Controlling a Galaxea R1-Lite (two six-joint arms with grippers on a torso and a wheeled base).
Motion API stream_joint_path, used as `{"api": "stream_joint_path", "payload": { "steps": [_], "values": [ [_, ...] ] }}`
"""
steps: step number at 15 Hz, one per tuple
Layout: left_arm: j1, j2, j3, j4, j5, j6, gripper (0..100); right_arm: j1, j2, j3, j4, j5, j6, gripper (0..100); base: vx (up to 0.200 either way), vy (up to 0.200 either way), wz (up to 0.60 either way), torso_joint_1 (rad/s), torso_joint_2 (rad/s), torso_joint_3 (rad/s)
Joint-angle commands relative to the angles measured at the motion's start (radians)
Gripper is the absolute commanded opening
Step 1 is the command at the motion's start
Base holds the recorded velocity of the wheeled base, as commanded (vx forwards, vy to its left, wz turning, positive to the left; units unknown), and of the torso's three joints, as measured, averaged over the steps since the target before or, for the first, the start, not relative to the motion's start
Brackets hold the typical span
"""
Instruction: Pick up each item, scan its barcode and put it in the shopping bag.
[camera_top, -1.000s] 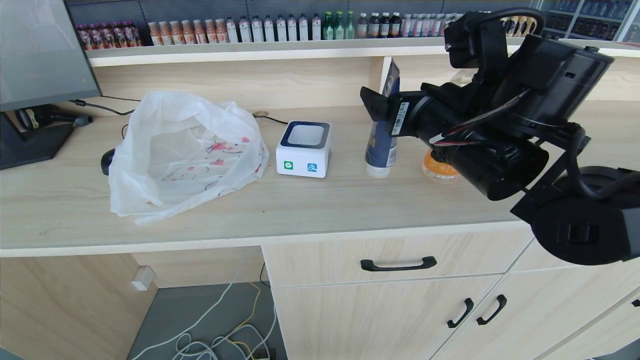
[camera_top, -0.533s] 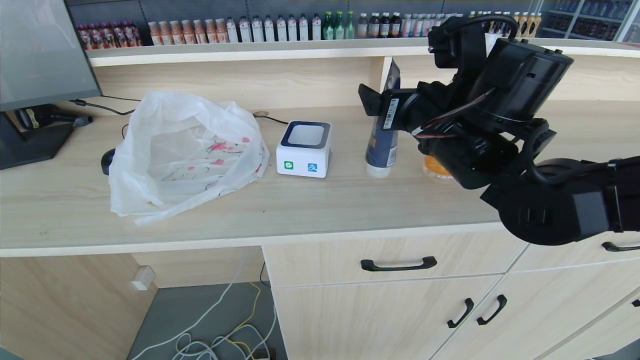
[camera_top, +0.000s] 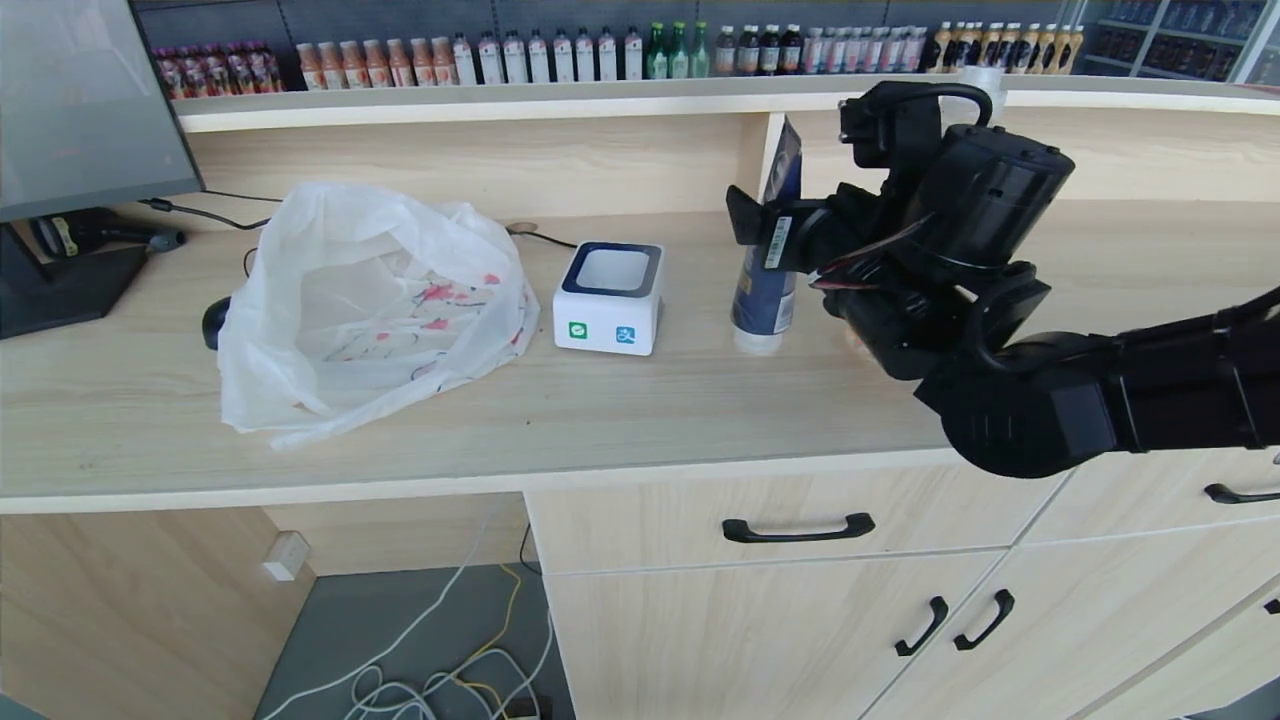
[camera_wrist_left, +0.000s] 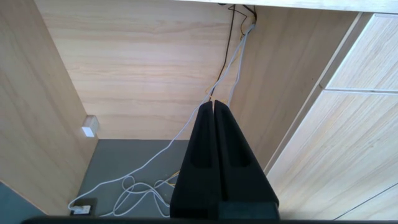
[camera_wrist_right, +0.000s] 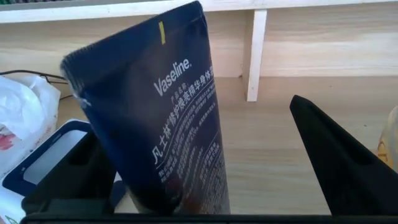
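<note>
Blue tube (camera_top: 762, 300) standing cap-down on worktop (camera_top: 600, 400), just right of white scanner box (camera_top: 607, 297). My right hand (camera_wrist_right: 199, 143) is level with tube's middle, fingers spread, one each side of it. Can't tell if they touch it. Shopping bag (camera_top: 370, 300) lying open left of scanner. Left hand (camera_wrist_left: 214, 162) is below worktop edge, fingers pressed together, holding nothing, cables (camera_wrist_left: 143, 186) on floor beyond.
</note>
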Motion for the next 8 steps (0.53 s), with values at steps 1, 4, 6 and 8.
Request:
{"api": "stream_joint_path", "payload": {
  "steps": [1, 4, 6, 8],
  "values": [
    [0.0, 0.0, 0.0, 0.0, 0.0, 0.0, 0, -0.003, 0.04, -0.007, -0.002, 0.001, 0.001, 100, 0.0, 0.0, 0.0, 0.0, 0.0, 0.0],
    [0.0, 0.0, 0.0, 0.0, 0.0, 0.0, 0, -0.01, 0.053, -0.01, -0.002, 0.001, 0.001, 100, 0.0, 0.0, 0.0, 0.0, 0.0, 0.0],
    [0.0, 0.0, 0.0, 0.0, 0.0, 0.0, 0, -0.01, 0.053, 0.001, -0.002, -0.002, 0.001, 100, 0.0, 0.0, 0.0, 0.0, 0.0, 0.0],
    [0.0, 0.0, 0.0, 0.0, 0.0, 0.0, 0, -0.01, 0.056, 0.002, -0.002, -0.013, 0.001, 100, 0.0, 0.0, 0.0, 0.0, 0.0, 0.0]
  ]
}}
